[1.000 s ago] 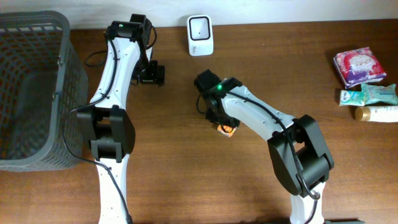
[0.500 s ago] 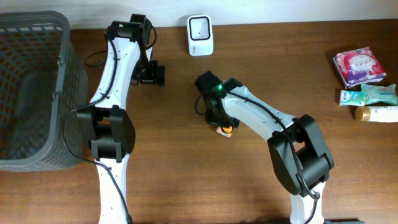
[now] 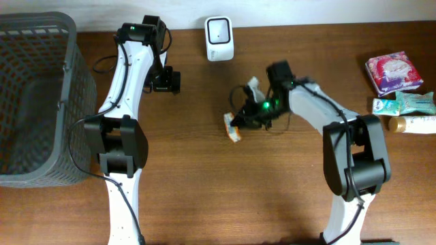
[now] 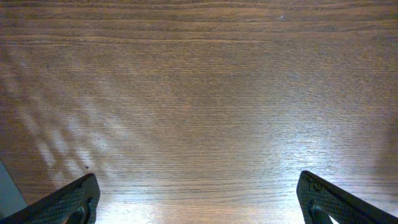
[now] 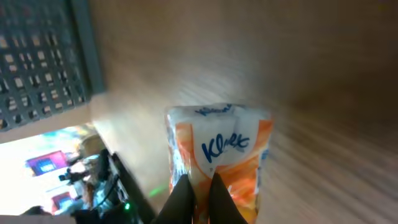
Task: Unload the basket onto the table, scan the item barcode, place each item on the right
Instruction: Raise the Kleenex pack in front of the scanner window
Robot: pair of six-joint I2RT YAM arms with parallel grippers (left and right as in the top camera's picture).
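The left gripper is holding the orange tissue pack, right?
No. It is the right gripper that is holding the orange tissue pack, as the right wrist view shows. The left gripper is open, with only the table under it.

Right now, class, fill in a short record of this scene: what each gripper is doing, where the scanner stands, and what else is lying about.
right gripper: shut on tissue pack
tissue pack: orange and white, held by one end, apart from scanner
left gripper: open, holding nothing
scanner: white, at the far edge, nothing touching it
basket: grey, far left
other items: pink pack, green pack, bottle, all at the right edge
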